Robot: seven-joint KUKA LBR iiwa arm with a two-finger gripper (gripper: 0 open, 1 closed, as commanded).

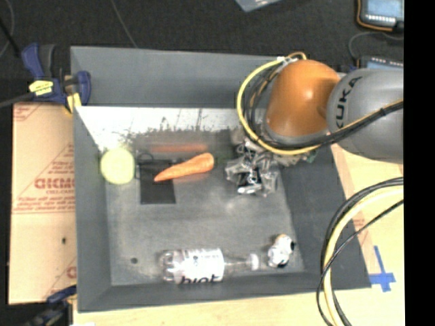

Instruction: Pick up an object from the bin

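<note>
Partly hidden under the arm's orange cover [299, 104], the gripper [255, 175] hangs over bare bin [95, 202] floor, just right of the orange carrot [185, 168] and apart from it. Its metal parts merge together, so whether it is spread or pressed together cannot be told. The carrot's thin end overlaps a black flat square [156, 190]. A clear bottle [197, 265] lies along the front wall, its lettering partly cut off. The small black-and-white thing [280, 250] beside it is too small to identify.

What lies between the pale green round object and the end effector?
In the camera view, an orange carrot, its thin tip over a flat black square.
</note>
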